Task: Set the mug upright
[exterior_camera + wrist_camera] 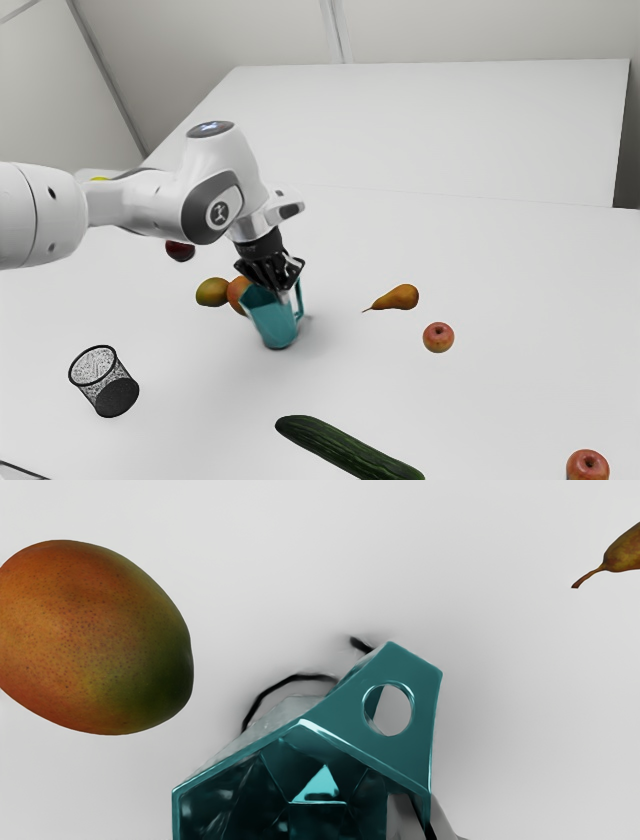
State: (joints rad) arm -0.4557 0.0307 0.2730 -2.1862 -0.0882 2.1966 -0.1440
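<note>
The teal mug (274, 322) stands tilted on the table in the exterior view, its mouth up and its base slanting toward the exterior view's right. My gripper (284, 296) is at its rim, pointing down. Seen from the wrist, the mug (400, 662) shows its dark faceted inside and a handle with a round hole. One finger of the gripper (424, 825) is inside the mug and the other outside, with the side wall pinched between them near the handle. Whether the base touches the table is unclear.
Beside the mug lie a mango (212, 292) and an orange fruit (238, 294) partly behind it. A pear (398, 297) and an apple (438, 337) lie toward the exterior view's right. A wire mesh cup (104, 381) and a cucumber (345, 448) are nearer the camera.
</note>
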